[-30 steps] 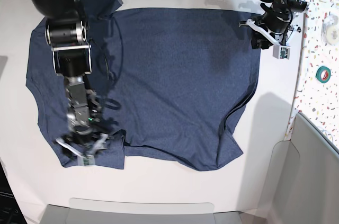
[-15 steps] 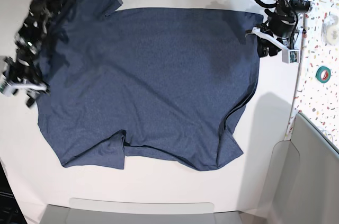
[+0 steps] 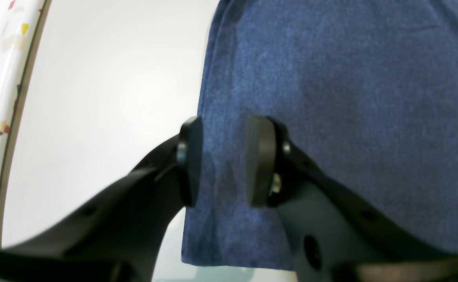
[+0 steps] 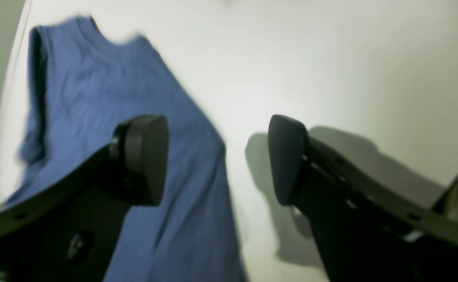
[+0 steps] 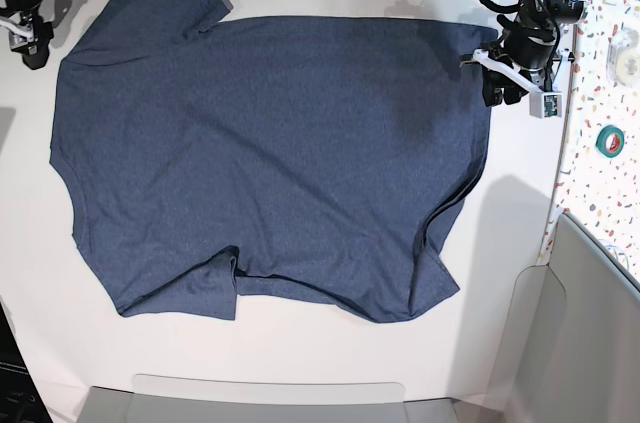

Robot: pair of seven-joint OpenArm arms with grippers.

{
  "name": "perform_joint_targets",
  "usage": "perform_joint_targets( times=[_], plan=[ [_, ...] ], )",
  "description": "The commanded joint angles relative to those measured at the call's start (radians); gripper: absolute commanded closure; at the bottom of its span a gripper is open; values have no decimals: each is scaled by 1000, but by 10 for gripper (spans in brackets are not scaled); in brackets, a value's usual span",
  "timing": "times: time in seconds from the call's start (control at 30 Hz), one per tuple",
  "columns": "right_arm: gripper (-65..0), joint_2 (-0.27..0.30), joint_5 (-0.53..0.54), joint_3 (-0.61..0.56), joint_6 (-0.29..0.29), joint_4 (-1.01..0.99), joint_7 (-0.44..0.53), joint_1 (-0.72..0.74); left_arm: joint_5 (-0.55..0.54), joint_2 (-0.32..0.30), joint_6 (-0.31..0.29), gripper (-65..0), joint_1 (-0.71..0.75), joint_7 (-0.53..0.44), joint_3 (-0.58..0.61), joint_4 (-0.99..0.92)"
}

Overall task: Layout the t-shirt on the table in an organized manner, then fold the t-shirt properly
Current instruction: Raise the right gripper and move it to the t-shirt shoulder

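White table (image 5: 300, 353): navy t-shirt (image 5: 270, 153) spread flat. Left gripper (image 3: 223, 162): jaws partly apart, straddling shirt's hem edge, grip unclear. Right gripper (image 4: 217, 160): agape, empty; view blurred.

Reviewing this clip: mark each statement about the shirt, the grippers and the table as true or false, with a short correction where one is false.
1. The t-shirt lies spread flat on the table. True.
2. The left gripper straddles the shirt's edge, jaws apart. True.
3. The right gripper is clamped on a sleeve. False: it is open and holds nothing.
4. A roll of green tape sits on the shirt. False: it lies on the speckled surface beside the table.
5. The shirt is folded in half. False: it is unfolded.
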Motion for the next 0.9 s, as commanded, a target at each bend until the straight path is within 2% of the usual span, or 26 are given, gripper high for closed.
perform_joint_targets(
  times=[0.0,0.07,0.13,0.23,0.37,0.5,0.67,0.87],
  plan=[
    [-394,18,40,10,2,18,12,-21,-10,-7,-3,-189,-3,-22,-1,17],
    [-394,18,58,4,13,16,9,-40,-10,-7,-3,-189,-9,-22,-1,17],
    [-394,15,55,1,60,15,8,-44,-10,-7,-3,-189,-15,-22,-1,17],
    [-394,-20,43,-3,106,13,-40,-41,-10,-7,-3,-189,-15,-22,-1,17],
    [-394,-58,11,-3,114,12,-124,-35,-10,-7,-3,-189,-17,-22,-1,17],
    [-394,-88,-72,-6,117,12,-139,-34,-10,-7,-3,-189,-29,-22,-1,17],
    [-394,-92,-149,-16,117,-1,-141,-15,-10,-7,-3,-189,-31,-22,-1,15],
    [-393,-77,-204,-124,125,-125,-141,28,-10,-7,-3,-189,-41,-22,0,13]
  ],
)
